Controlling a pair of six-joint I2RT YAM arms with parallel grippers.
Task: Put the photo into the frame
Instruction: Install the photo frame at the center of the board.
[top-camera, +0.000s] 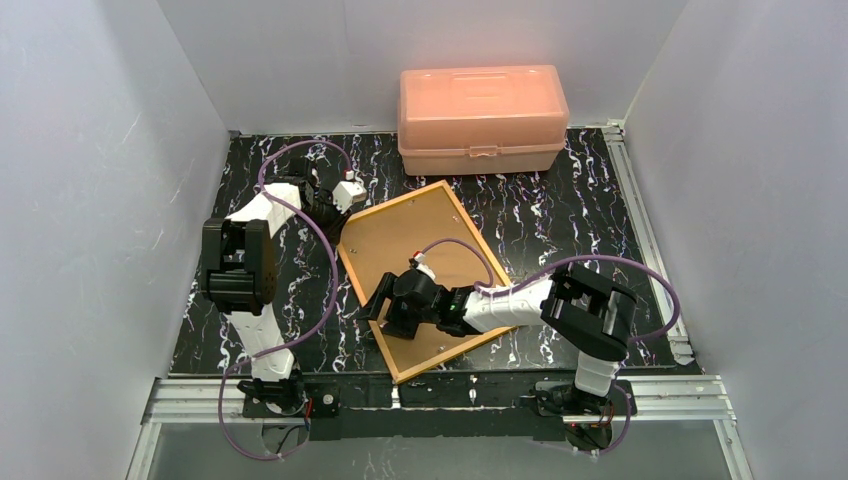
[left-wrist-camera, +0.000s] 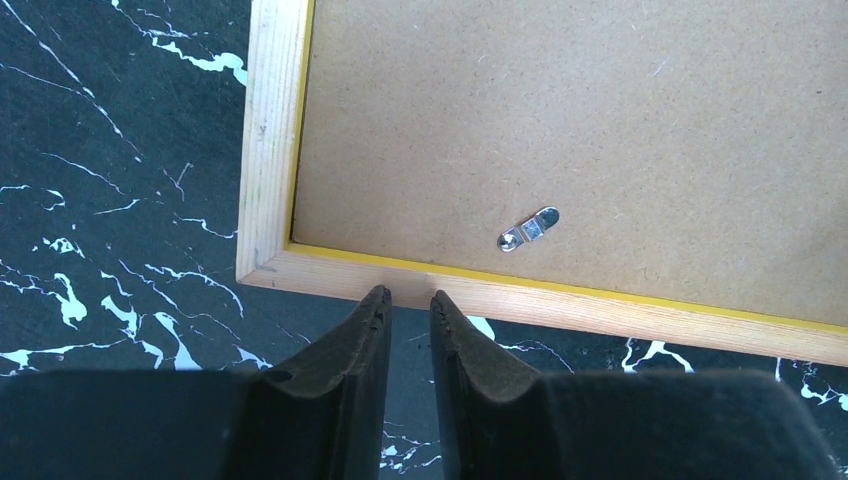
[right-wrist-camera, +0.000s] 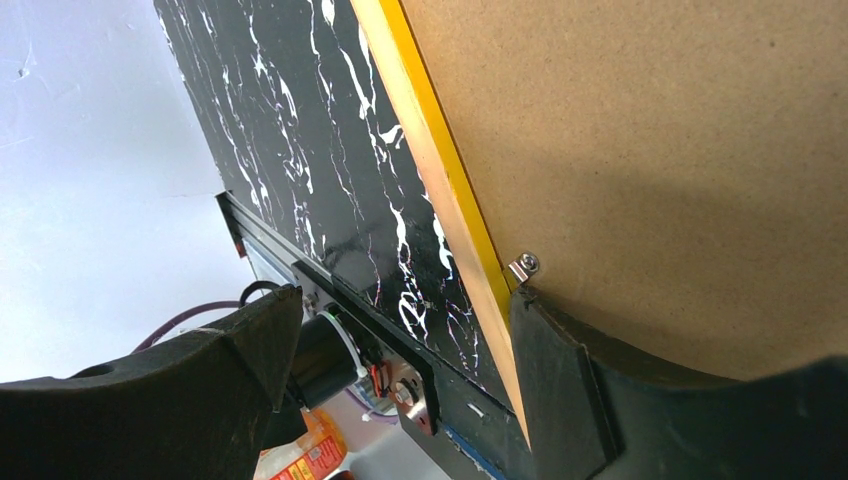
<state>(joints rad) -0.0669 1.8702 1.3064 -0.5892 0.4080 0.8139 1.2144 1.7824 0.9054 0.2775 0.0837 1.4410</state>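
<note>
the black marbled table (top-camera: 600, 230) carries everything. at its far edge sits the salmon-pink box (top-camera: 482, 118), lid down and latched, so whatever it holds is hidden. nearer, between the two arms, the frame (left-wrist-camera: 268, 140) lies face down and askew. that pose puts its brown backing board (top-camera: 400, 240) upward, where the clips can be reached. the board is seated inside the yellow border, so the frame is closed up. the photo shows in no view; it may lie under the board or in the box, and i cannot tell which.

the right tool (right-wrist-camera: 400, 300) is released and spread wide, straddling the frame's near-left edge. one finger is on the board side beside a small metal clip (right-wrist-camera: 524, 266); the other hangs out over the table. it is likely placed so to work that clip or lift the edge. the left tool (left-wrist-camera: 408, 298) is nearly clenched, with a slim gap grasping nothing. its tips are just at the frame's border, near another clip (left-wrist-camera: 529, 230).
</note>
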